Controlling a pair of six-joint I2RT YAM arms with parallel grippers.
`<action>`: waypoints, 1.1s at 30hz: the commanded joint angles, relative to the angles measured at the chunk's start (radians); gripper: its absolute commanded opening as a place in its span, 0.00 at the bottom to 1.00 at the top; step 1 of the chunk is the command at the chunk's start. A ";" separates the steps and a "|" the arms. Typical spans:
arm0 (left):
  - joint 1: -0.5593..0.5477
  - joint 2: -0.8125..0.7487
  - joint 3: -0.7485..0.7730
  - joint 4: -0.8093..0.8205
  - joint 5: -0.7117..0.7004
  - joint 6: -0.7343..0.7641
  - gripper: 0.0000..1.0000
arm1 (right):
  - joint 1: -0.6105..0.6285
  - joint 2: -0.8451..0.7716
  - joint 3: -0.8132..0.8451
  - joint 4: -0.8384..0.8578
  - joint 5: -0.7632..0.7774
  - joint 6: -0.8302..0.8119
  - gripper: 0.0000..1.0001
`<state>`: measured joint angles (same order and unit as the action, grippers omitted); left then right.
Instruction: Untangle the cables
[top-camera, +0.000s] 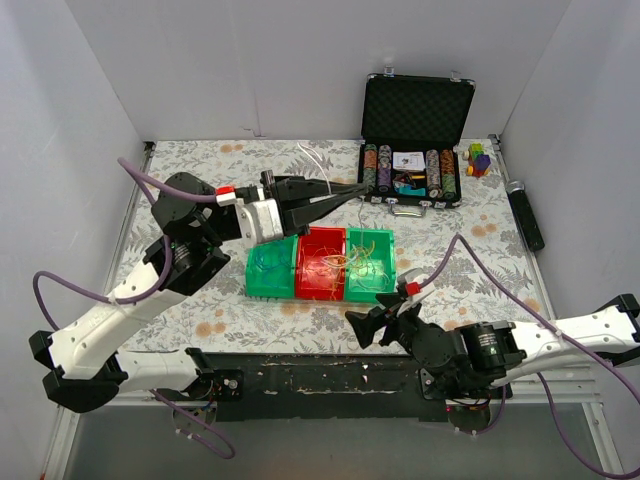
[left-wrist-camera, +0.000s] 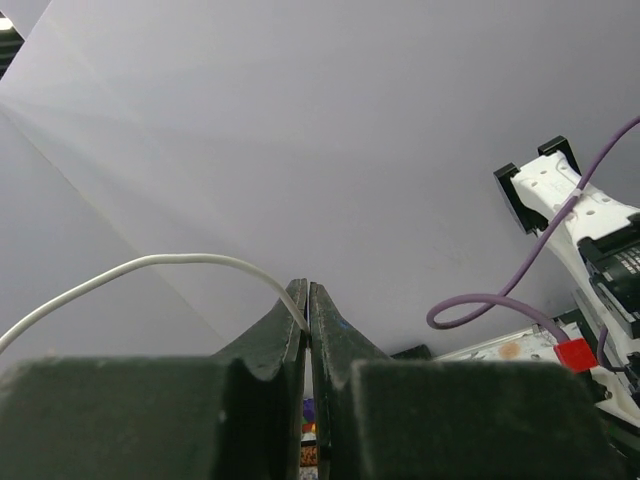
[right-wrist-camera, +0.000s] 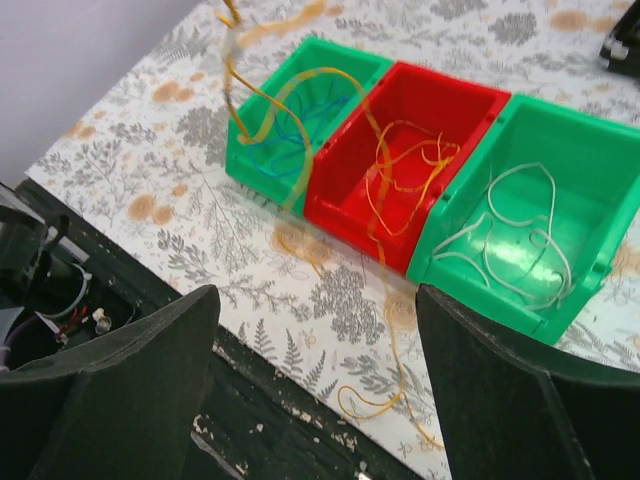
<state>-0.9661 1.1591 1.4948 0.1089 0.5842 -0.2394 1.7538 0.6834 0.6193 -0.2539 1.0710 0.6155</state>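
Aloft, left gripper (left-wrist-camera: 308, 295) clamped shut on a white cable (left-wrist-camera: 150, 262), right gripper (right-wrist-camera: 315, 310) spread wide, orange cable (right-wrist-camera: 384, 290) dangling just ahead, bins (right-wrist-camera: 345, 205) beyond.

Pretty plain setup: white back wall (top-camera: 300, 60), white left wall (top-camera: 60, 150) and right wall (top-camera: 590, 90) boxing it in. Pale tablecloth (top-camera: 215, 312) with grey leaves and orange flowers, scuffed black strip (top-camera: 320, 372) along the near edge. Light's soft and even.

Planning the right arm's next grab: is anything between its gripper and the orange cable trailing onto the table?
Nothing visible. The open right gripper faces the orange cable directly; only tablecloth lies between them, and the red bin sits beyond the cable's loose end.
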 joint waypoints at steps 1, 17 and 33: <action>-0.003 -0.052 -0.025 -0.003 0.020 -0.009 0.00 | 0.159 -0.033 0.034 0.203 0.053 -0.204 0.88; -0.003 -0.044 -0.015 0.026 0.059 -0.081 0.00 | 0.116 -0.010 -0.049 0.694 0.011 -0.540 0.86; -0.003 -0.042 0.015 0.040 0.072 -0.117 0.00 | -0.034 0.079 -0.018 0.667 -0.169 -0.428 0.51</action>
<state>-0.9661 1.1332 1.4837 0.1413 0.6479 -0.3477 1.7294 0.7650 0.5735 0.3691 0.9356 0.1650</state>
